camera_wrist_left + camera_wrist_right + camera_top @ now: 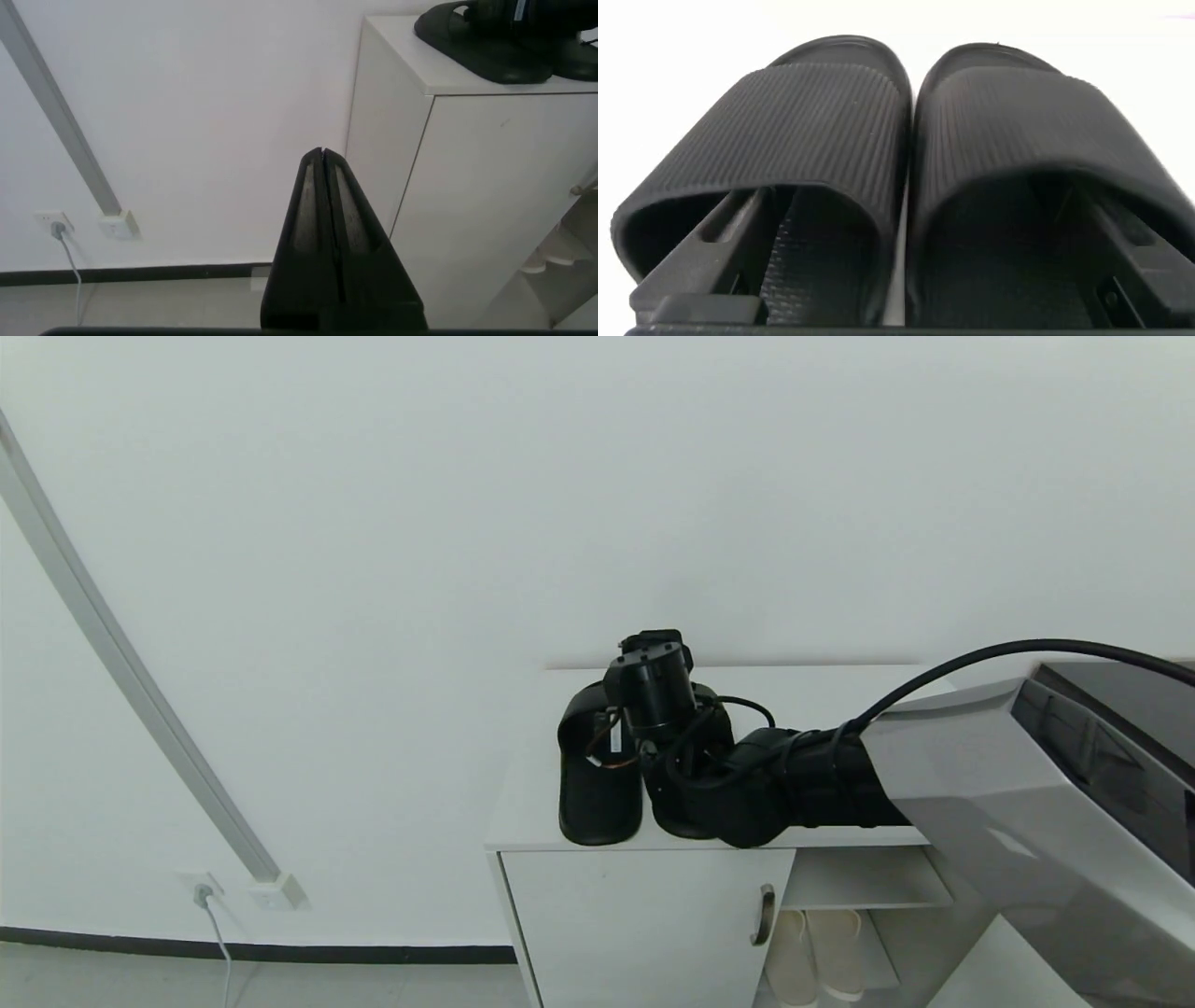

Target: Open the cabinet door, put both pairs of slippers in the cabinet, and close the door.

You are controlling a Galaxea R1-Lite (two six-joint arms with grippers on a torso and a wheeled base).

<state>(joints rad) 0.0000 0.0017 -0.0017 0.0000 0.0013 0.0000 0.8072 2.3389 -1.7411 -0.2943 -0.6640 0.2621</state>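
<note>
A pair of black slippers [597, 793] lies side by side on top of the white cabinet [537, 803], toes toward the wall. My right gripper [910, 215] is open, with one finger [719, 233] under the strap of each slipper [813, 121] and their touching inner walls between the fingers. My right wrist hides most of the right-hand slipper in the head view. A pair of white slippers [822, 952] stands on a low shelf in the cabinet's open right half. My left gripper [322, 159] is shut and empty, beside the cabinet [467, 187].
The cabinet's left door [644, 924] is closed, its handle [766, 915] at the inner edge. An upper shelf [868, 882] is bare. A grey conduit [121, 653] slants down the wall to a socket [201, 887] with a cable. Open floor lies left of the cabinet.
</note>
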